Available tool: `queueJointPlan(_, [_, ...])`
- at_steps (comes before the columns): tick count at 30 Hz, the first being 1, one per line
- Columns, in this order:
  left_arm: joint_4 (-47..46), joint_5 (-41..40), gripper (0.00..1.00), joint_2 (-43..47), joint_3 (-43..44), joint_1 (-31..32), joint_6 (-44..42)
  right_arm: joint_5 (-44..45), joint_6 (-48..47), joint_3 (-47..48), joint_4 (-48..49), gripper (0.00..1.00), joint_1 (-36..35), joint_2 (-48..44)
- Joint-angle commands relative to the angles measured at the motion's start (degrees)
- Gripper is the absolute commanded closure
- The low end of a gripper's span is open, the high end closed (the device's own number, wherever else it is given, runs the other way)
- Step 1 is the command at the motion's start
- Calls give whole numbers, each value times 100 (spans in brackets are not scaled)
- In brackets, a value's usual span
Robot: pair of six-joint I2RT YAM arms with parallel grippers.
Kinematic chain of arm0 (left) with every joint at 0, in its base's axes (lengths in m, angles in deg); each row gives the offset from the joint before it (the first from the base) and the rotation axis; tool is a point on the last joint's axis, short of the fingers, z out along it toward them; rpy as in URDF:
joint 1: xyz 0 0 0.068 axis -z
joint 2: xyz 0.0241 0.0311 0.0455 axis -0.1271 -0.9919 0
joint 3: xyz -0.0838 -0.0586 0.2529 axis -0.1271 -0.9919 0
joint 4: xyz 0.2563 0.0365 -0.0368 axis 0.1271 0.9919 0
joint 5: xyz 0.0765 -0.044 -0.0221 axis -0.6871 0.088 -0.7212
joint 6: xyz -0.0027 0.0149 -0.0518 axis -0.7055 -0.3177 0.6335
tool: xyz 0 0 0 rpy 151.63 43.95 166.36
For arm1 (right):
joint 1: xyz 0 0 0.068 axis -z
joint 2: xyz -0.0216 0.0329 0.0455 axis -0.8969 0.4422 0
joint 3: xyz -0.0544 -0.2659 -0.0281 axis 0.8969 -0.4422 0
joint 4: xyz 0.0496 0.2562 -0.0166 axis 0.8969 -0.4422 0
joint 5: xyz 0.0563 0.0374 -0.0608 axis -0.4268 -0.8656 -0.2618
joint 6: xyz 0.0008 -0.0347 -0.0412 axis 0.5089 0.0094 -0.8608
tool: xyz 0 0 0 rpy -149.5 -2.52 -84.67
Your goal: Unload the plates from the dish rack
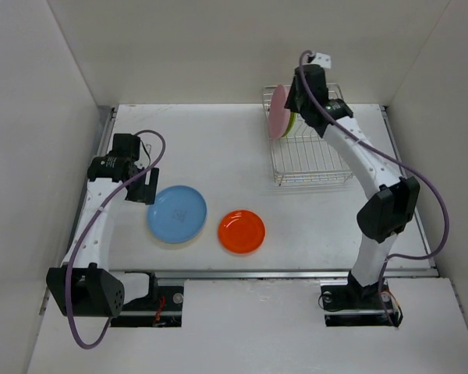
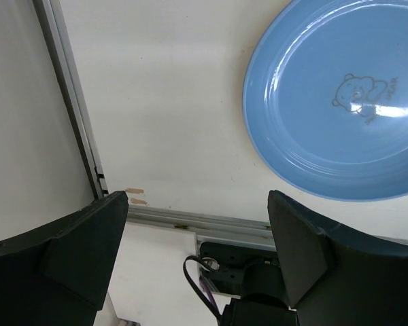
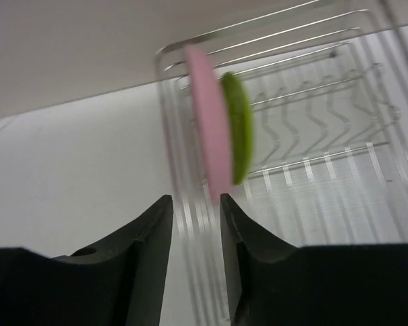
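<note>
- My left pincer point(image 2: 197, 200): spread wide, nothing between the fingers. It hangs just beside the blue plate point(image 1: 176, 213), off its left rim, not touching it.
- The blue plate lies flat, face up, on the table point(image 1: 218, 140) ahead of my left base. My read: parked there as unloaded, within left-arm reach.
- The red-orange plate point(image 1: 242, 231) lies flat just to the right of the blue one. It is apart from it, not stacked, and smaller.
- My right pincer point(image 3: 196, 200): fingers a narrow slot apart, pinching nothing. The slot lines up with the lower edge of the pink plate point(image 3: 207, 122). The wrist view is blurred, so I cannot tell whether there is contact.
- The pink plate stands on edge in the dish rack point(image 1: 312, 167), at its far left corner. The green plate point(image 3: 239, 129) stands close against its right side and is smaller.
- The dividers keep both upright, so I judge an edge-on pinch is the way in.
- The rack sits far right on the table, on my right arm's side.
- Count: 4 plates in view, 2 flat on the table and 2 upright in the rack. 1 rack. 2 pincers, neither loaded.
</note>
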Motion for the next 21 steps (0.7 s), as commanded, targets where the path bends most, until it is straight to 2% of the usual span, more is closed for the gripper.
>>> queueJointPlan(1, [-52, -134, 19, 61, 179, -22, 110, 129, 258, 161, -5, 61, 473, 208])
queueJointPlan(4, [-52, -186, 19, -158, 231, -22, 110, -162, 460, 344, 189, 51, 913, 576])
queueJointPlan(6, [-52, -187, 19, -264, 284, -22, 110, -162, 531, 538, 190, 51, 1080, 841])
queueJointPlan(11, [-52, -187, 19, -501, 346, -22, 110, -1155, 470, 1215, 294, 49, 1450, 1702])
queueJointPlan(21, [-104, -187, 19, -686, 293, -22, 163, -1629, 522, 1286, 541, 49, 1555, 2424])
